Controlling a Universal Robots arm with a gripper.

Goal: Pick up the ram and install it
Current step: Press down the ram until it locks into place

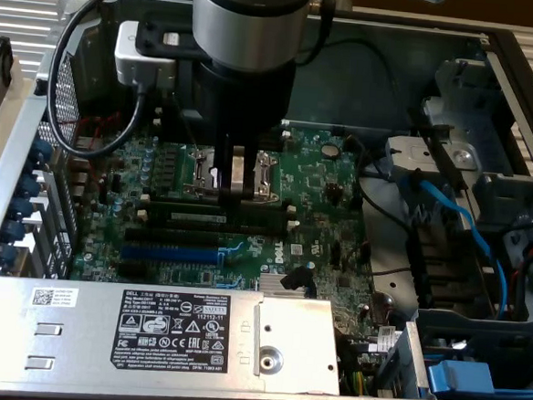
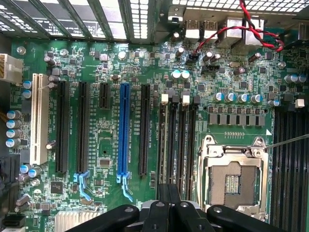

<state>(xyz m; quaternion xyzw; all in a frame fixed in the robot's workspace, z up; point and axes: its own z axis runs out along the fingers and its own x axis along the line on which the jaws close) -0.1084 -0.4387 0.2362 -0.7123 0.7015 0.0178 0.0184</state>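
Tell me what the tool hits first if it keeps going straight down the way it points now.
Most likely the ram seated in the memory slot: the shut tool points down right above it. Whether they already touch, I cannot tell.

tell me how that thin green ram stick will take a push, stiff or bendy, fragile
The long, thin dark-green ram stick looks like a flat circuit board, so it is probably stiff and light. Its narrow profile suggests it could be fragile under sideways force.
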